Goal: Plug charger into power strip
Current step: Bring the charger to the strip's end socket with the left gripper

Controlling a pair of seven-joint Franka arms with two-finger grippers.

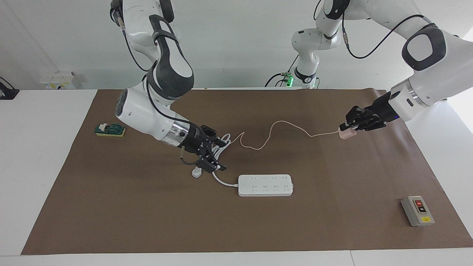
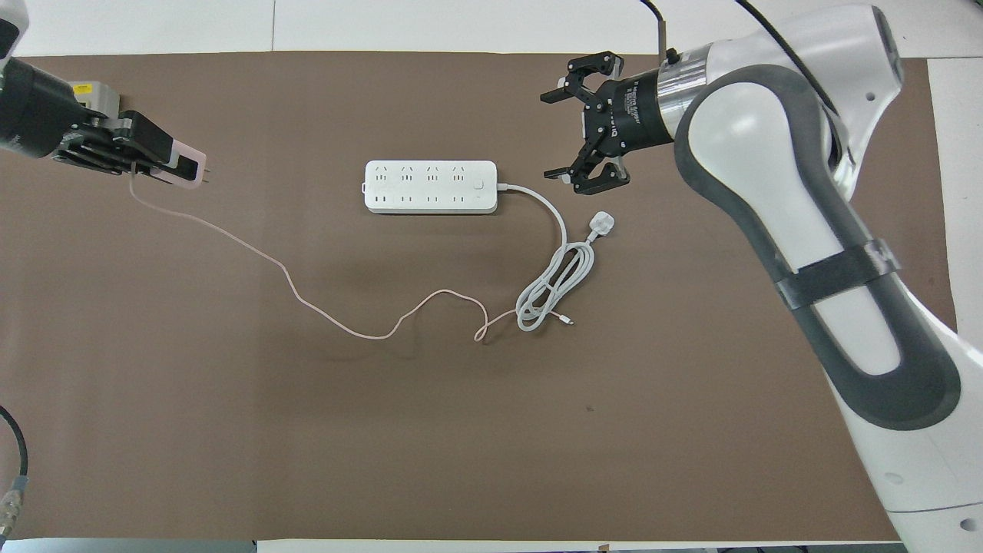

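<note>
Left tool (image 1: pixel 350 126) grips the charger (image 1: pixel 346 134) in the air, well apart from the power strip (image 1: pixel 265 185), toward the left arm's end. I see the right tool (image 1: pixel 210 157) gaping empty beside the strip's cord (image 2: pixel 554 265), which lies on the tabletop (image 1: pixel 147 214).

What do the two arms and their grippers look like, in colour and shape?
Both arms are glossy white with rounded shells and dark grey joint panels. Thin black cables loop along their upper links. A silver metal ring joins each wrist to a black gripper: the left gripper and the right gripper. The right arm carries a dark strap with pale lettering. Green lights glow at the bases.
</note>
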